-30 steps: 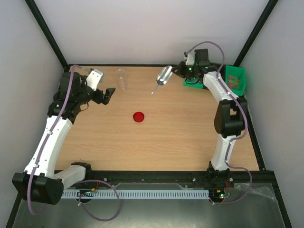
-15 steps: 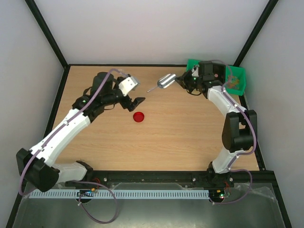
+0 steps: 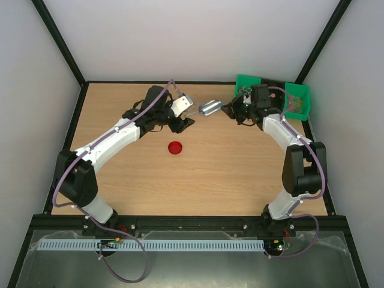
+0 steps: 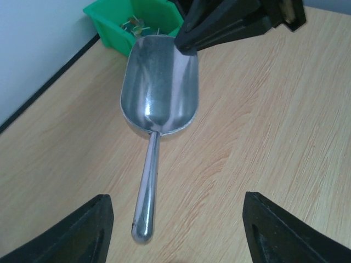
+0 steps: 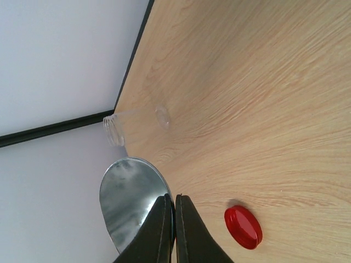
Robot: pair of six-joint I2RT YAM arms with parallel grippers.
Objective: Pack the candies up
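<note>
My right fingers (image 5: 171, 222) are pinched tight on the silver scoop (image 4: 159, 82), clamping the front edge of its bowl (only the thin metal wall sits between them). In the top view the scoop's handle points to 9 o'clock, straight at my left fingers (image 3: 182, 124). My left fingers are spread wide and hold nothing. In the left wrist view the handle tip lies in the gap between them and touches neither. I can't tell whether the handle tip rests on the surface (image 3: 240, 174) or hangs just above it.

The candies (image 4: 133, 23) are a few coloured wrappers in a green bin (image 4: 107, 19), just past the scoop's mouth at 11 o'clock in the left wrist view. The top view puts the green bins at the 1 to 2 o'clock corner of the surface, behind my right wrist.

The red lid (image 3: 174, 147) lies flat near mid-surface, at about 6 o'clock from my left fingers and apart from them. The clear jar (image 5: 137, 118) shows in the right wrist view, upright with its mouth open, close to the far edge of the surface. It is well apart from the red lid.
</note>
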